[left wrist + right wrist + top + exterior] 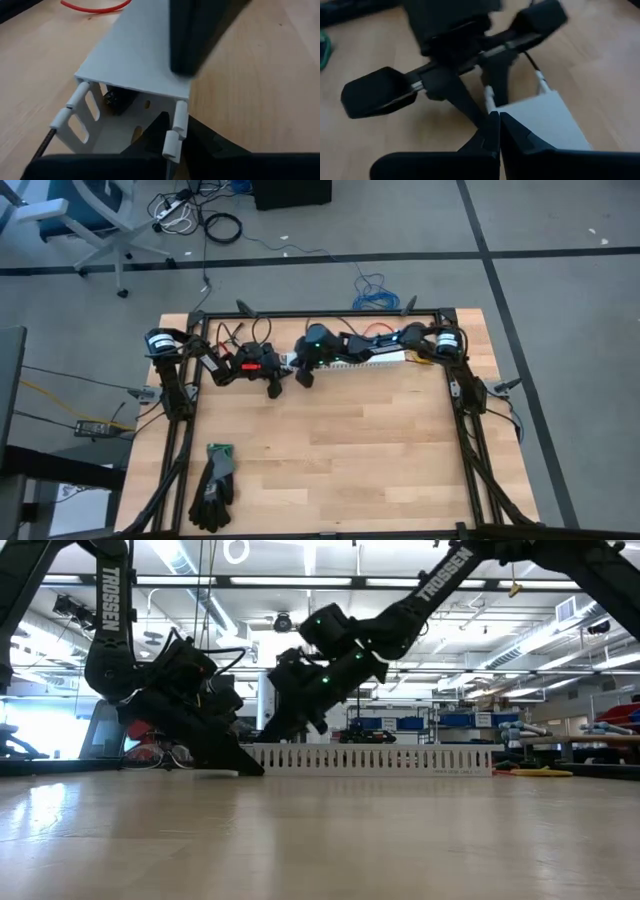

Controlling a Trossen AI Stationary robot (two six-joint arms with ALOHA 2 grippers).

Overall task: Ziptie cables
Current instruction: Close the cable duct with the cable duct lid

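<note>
my left hand (272,387) sits at the end of the white slotted channel (350,362) at the back of the worktop (330,450); its fingers are nearly shut. my right hand (496,125) is pinched together at that same end, beside the left. the cables barely show: only something dark inside the channel mouth (117,97), perhaps their connector. to do this well, i should go slowly, steady the channel, and draw the bundle out without snagging the slots.

Inside the white slotted channel (134,65), a small dark object (117,98) sits mostly hidden under the lid, too obscured to identify. The red wire (95,7) is cut off by the frame edge. In the high view the cable bundle cannot be made out beneath the arms.
</note>
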